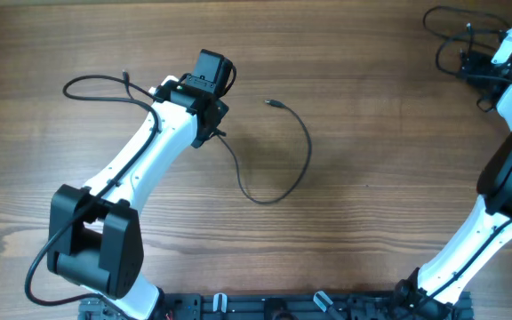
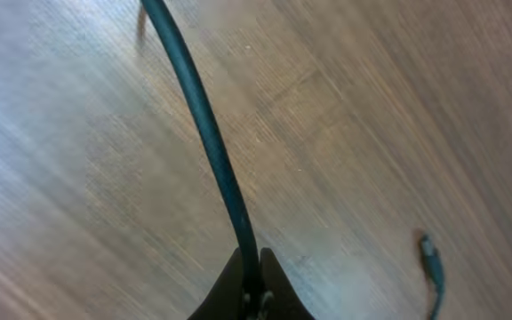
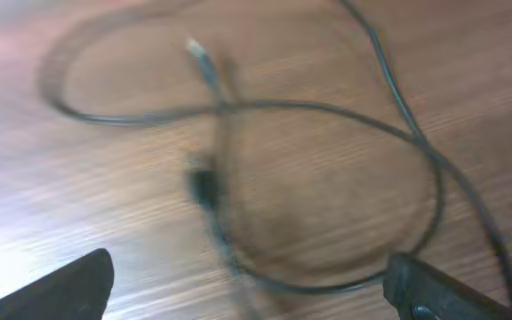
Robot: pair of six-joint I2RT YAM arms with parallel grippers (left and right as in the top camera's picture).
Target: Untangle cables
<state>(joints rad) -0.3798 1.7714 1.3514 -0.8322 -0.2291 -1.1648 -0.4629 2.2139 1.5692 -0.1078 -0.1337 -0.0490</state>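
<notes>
1. Where the left arm (image 1: 140, 169) reaches toward the middle-left of the table (image 1: 372, 107), you have one long black cable (image 1: 302, 151) lying by itself. It makes a wide curve right of the arm, and ends in one plug (image 1: 274, 104) at its free end.
2. Your left gripper (image 1: 210, 124) is clamped narrow on that cable. The left wrist view shows the strand pinched between the fingertips and running away over the wood.
3. Your right gripper (image 1: 480, 67) sits in the far right corner over one tangle of dark cables (image 1: 456, 36). You cannot tell how many strands are in it.
4. In the right wrist view its fingers (image 3: 69, 289) stand wide apart, holding nothing. Blurred loops cross beneath them, with one pale-tipped connector (image 3: 198, 49) and one dark connector (image 3: 204, 187).
5. You have two arms and two grippers.
6. The tangle hugs the far right edge of the overhead view. Bare wood stretches between the long cable's curve and the right arm (image 1: 505, 178). Both arm bases stand at the near edge.
</notes>
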